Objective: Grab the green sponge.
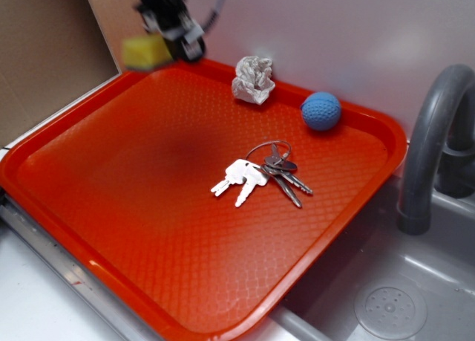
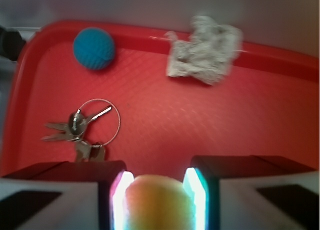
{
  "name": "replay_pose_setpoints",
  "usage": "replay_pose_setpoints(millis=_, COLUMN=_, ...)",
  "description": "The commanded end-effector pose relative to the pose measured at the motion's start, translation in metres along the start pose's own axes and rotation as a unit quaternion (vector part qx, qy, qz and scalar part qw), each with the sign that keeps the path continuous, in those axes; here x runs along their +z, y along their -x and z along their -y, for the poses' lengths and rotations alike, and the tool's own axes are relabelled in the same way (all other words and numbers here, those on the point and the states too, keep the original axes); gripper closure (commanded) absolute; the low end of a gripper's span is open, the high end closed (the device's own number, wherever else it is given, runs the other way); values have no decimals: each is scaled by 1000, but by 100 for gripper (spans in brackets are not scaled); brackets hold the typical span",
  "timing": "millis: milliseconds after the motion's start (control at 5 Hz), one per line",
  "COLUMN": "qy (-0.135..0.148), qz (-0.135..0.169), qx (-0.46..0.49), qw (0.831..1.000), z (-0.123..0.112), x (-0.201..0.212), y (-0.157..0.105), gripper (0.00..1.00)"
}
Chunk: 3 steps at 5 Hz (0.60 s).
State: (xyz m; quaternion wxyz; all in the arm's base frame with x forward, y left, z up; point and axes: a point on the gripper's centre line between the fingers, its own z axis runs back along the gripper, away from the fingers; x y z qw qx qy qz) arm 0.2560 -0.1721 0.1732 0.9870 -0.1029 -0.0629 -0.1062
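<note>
Fingers (image 2: 200, 195) clamp green sponge (image 2: 157, 202); no legible writing, view blurred.

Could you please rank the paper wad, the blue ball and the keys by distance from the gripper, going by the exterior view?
From the gripper, shut on the green sponge:
1. Paper wad, at the tray's back edge.
2. Keys, mid-tray.
3. Blue ball, far back corner.

High oblique exterior view over tray (image 1: 89, 207); close wrist view, sharing keys (image 1: 260, 176) and ball (image 1: 321, 110).
</note>
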Motion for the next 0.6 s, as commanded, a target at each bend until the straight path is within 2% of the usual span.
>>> replay_pose_setpoints(millis=0, qy=-67, qz=53, qx=89, qw=992, z=-23, x=109, y=59, gripper=100)
replay_pose_setpoints(millis=200, qy=-32, qz=74, qx=89, qw=993, z=-34, x=114, y=72, gripper=100)
replay_pose_setpoints(millis=400, qy=-32, qz=74, qx=89, qw=993, z=-34, x=114, y=72, gripper=0)
